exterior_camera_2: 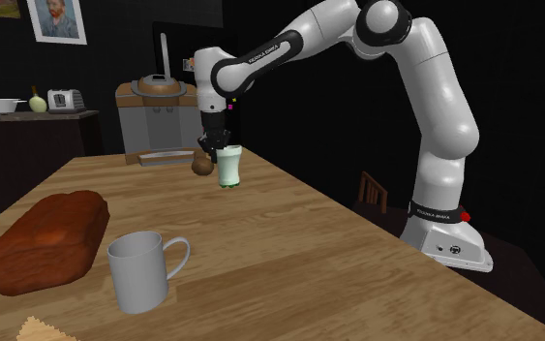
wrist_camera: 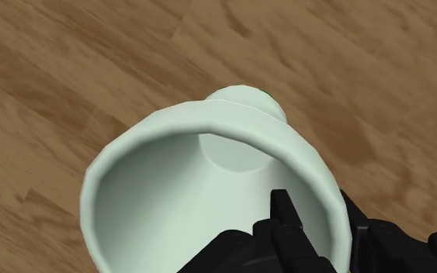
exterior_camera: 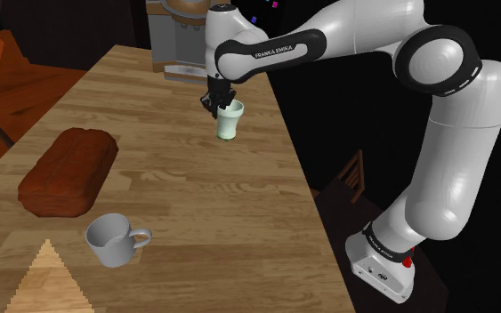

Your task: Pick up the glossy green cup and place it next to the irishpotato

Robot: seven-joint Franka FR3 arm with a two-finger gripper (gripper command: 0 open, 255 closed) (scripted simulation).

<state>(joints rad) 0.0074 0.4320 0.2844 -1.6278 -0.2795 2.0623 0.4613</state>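
A plank wooden table lies under dim light. In the second exterior view a framed portrait hangs at eleven o'clock above a dark sideboard at nine. At three o'clock, what may be a wooden chair stands before a black area.

The wooden table carries a brown loaf, a grey mug near it, and a pale wedge at the near corner. Towards the far end a small brown potato lies just beside a pale green cup.
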